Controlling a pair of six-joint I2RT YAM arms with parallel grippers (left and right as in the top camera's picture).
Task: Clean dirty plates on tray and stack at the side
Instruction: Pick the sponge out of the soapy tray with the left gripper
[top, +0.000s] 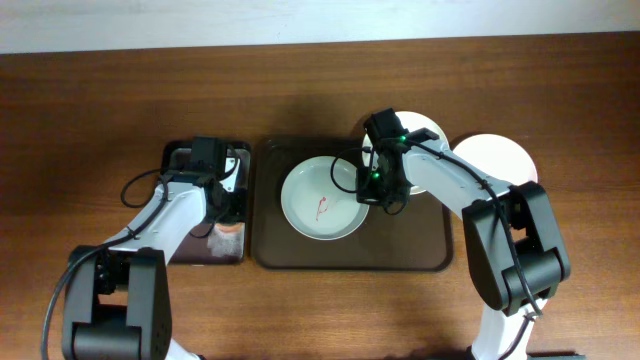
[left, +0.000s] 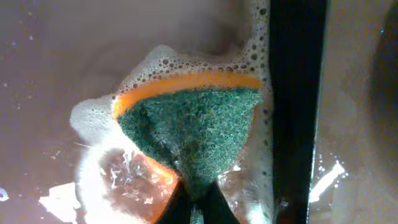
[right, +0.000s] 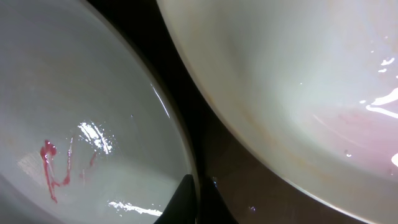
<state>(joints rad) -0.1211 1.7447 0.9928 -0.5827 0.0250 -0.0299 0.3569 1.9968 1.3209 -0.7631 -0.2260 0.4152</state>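
A pale plate with a red smear (top: 322, 198) lies on the left half of the dark brown tray (top: 350, 258). My right gripper (top: 378, 190) is shut on its right rim, one finger inside and one outside (right: 196, 199). The smear also shows in the right wrist view (right: 53, 171). A second plate (top: 428, 128) sits at the tray's back right corner, mostly hidden by my right arm; it is large in the right wrist view (right: 292, 74). A third plate (top: 500, 155) lies on the table right of the tray. My left gripper (top: 215, 200) is shut on a green-orange sponge (left: 193, 124).
The sponge sits in foamy water inside the narrow black tray (top: 178, 155) left of the brown tray; its black rim (left: 298, 93) runs beside the sponge. The wooden table (top: 90, 110) surrounds both trays. A white wall edge lies at the back.
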